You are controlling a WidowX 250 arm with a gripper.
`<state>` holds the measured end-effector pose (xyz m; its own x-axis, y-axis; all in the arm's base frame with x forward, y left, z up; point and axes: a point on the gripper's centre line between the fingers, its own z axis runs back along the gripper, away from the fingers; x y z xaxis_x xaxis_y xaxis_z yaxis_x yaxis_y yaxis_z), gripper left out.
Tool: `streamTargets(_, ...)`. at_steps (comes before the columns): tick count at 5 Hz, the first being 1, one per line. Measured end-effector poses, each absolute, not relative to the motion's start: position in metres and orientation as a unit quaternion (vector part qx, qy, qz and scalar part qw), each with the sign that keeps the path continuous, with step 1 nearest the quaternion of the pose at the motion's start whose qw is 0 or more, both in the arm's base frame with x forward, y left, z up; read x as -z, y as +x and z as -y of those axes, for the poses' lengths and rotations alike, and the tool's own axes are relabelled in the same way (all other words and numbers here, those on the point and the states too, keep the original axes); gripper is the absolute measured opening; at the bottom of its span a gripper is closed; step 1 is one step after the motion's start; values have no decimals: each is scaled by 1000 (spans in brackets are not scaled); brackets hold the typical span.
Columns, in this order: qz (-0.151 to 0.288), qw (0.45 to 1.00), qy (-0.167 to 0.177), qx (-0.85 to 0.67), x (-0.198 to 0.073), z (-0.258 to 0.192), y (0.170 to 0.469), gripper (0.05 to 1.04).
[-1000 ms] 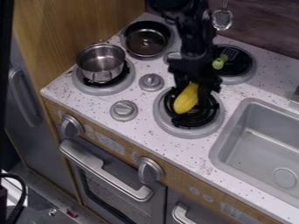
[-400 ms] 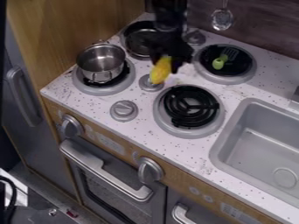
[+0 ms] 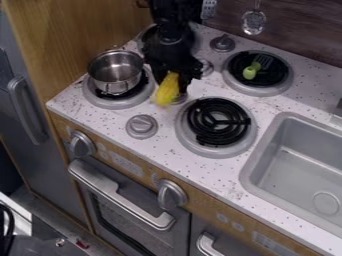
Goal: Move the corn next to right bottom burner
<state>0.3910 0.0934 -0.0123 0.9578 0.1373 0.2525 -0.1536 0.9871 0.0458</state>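
Here, one gripper [image 3: 175,78] holds one corn [image 3: 167,90].

Tan wood-grain panel [image 3: 77,30] beside a grey door [image 3: 47,160], dark streaked wall [image 3: 304,30] behind.

Carried the corn [image 3: 167,91] in the gripper [image 3: 176,77] away from the bottom right burner [image 3: 218,122]. Brought both nearer the pot [image 3: 115,72].

White speckled toy kitchen counter [image 3: 167,148] here, with 1 metal pot [image 3: 117,75] on the left burner [image 3: 129,104] and 1 green spatula [image 3: 250,71] lying on the back right burner [image 3: 283,83]. Front right burner [image 3: 217,149] has black coils, and a gray sink [image 3: 257,165] is set in beside it.
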Motion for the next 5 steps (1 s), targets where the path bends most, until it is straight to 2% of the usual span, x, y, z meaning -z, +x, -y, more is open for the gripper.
streamTargets(1,116,991,23,-65,19,-87,385,642)
streamTargets(2,113,992,13,-53,23,-77,383,717)
streamTargets(3,111,993,12,-39,23,-68,384,983)
streamTargets(4,111,993,16,-31,21,-65,387,999)
streamTargets(5,122,991,57,-14,-11,-59,390,999)
